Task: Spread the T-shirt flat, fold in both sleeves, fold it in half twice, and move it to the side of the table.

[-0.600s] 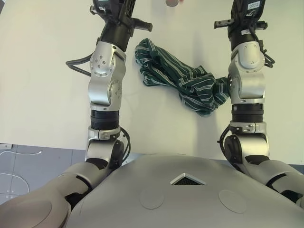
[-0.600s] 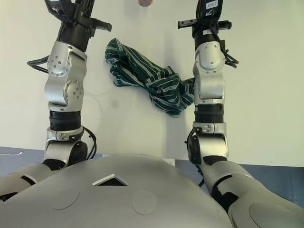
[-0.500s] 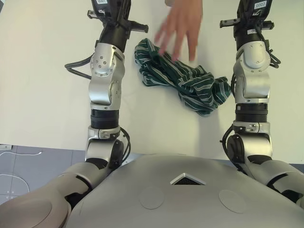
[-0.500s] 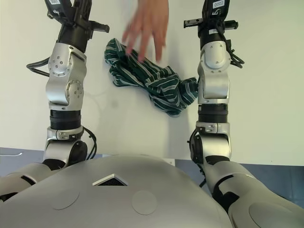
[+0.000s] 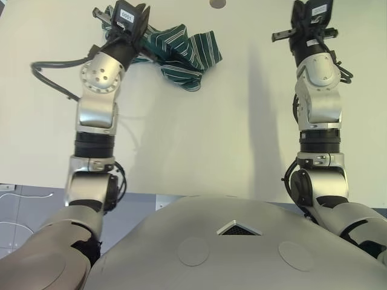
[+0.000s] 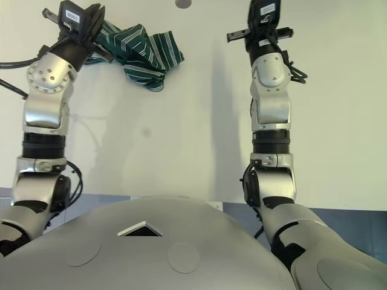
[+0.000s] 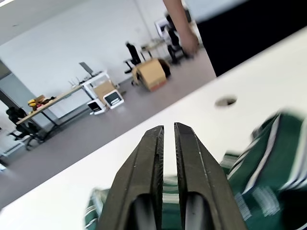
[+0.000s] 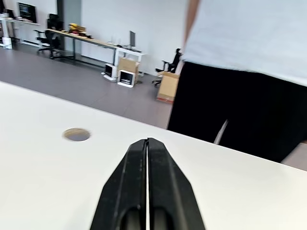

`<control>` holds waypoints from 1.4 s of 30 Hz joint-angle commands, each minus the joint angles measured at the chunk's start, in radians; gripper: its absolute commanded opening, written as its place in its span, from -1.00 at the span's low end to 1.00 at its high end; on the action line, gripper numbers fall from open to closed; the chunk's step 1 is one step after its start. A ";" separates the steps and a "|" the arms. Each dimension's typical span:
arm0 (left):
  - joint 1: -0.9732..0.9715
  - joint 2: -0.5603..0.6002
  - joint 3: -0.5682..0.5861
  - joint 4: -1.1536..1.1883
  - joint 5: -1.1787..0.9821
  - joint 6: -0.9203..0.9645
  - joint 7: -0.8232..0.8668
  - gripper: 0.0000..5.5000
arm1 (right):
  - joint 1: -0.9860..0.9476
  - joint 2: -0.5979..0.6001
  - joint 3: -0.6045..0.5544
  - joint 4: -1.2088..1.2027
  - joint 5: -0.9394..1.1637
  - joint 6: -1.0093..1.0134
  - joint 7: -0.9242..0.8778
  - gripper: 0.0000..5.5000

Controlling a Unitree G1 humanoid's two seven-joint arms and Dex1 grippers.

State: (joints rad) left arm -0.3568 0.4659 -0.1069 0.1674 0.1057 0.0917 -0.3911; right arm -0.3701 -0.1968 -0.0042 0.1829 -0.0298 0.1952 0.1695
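Up close, a smooth white table (image 5: 199,139), with both silver arms stretched out over it. The right gripper (image 8: 147,140) hangs above bare tabletop, black fingers pressed tight together. The left arm angles out to the far left, and the left gripper (image 7: 169,127) is narrowed to a thin slit right over the T-shirt (image 5: 181,54); pinching cloth or not, I cannot tell. The shirt's a crumpled green heap with pale stripes at the table's far left. There's a white label (image 5: 126,14) on that wrist and a round hole (image 5: 217,3) at the far edge.
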 commanded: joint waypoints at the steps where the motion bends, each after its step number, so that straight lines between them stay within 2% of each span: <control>1: -0.109 0.128 -0.071 0.180 0.114 -0.105 -0.095 -0.50 | -0.071 0.008 0.093 -0.002 0.030 0.062 0.145 -1.00; 3: -0.143 0.166 -0.099 0.260 0.164 -0.139 -0.118 -0.50 | -0.096 0.024 0.154 -0.017 0.042 0.094 0.223 -1.00; 7: -0.241 0.264 -0.150 0.473 0.285 -0.218 -0.112 -0.50 | -0.087 0.046 0.187 -0.065 0.057 0.146 0.265 -1.00; 9: -0.279 0.276 -0.158 0.550 0.308 -0.252 -0.097 -0.50 | -0.086 0.064 0.212 -0.124 0.103 0.217 0.323 -1.00; 13: -0.283 0.227 -0.135 0.572 0.280 -0.263 -0.077 -0.50 | -0.162 0.109 0.283 -0.165 0.192 0.410 0.428 -0.72; 14: -0.278 0.213 -0.129 0.563 0.271 -0.256 -0.071 -0.50 | -0.185 0.114 0.300 -0.143 0.190 0.448 0.433 -0.63; 18: -0.225 0.153 -0.066 0.460 0.203 -0.189 -0.038 -0.50 | -0.246 0.122 0.376 0.040 0.096 0.475 0.390 -0.63; 23: -0.113 0.102 -0.035 0.267 0.167 -0.099 -0.023 -0.50 | -0.298 0.107 0.458 0.392 -0.052 0.326 0.347 -0.63; 26: -0.076 0.089 -0.020 0.196 0.165 -0.056 -0.010 -0.50 | -0.275 0.050 0.486 0.501 -0.076 0.285 0.453 -0.63; 29: -0.038 0.091 -0.004 0.138 0.165 -0.025 -0.002 -0.50 | -0.190 -0.086 0.482 0.448 -0.072 0.279 0.582 -0.81; 32: 0.014 0.098 0.018 0.088 0.164 -0.003 0.006 -0.50 | -0.019 -0.356 0.460 0.266 -0.043 0.266 0.792 -0.94; 34: 0.052 0.100 0.032 0.062 0.163 0.007 0.015 -0.50 | 0.040 -0.487 0.390 0.189 -0.013 0.163 0.849 -0.97; 37: 0.065 0.087 0.032 0.049 0.164 0.013 0.018 -0.50 | 0.020 -0.468 0.222 0.042 0.110 0.002 0.822 -0.97; 39: 0.058 0.079 0.029 0.047 0.164 0.015 0.014 -0.50 | 0.008 -0.456 0.170 -0.057 0.158 -0.031 0.814 -0.75; 42: 0.062 0.079 0.030 0.042 0.162 0.012 0.006 -0.50 | 0.074 -0.593 0.163 -0.187 0.126 -0.101 0.910 -0.64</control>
State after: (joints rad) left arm -0.2906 0.5426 -0.0772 0.2221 0.2755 0.0982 -0.3792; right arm -0.3379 -0.6945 0.1737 0.0621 0.1172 0.1339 1.0223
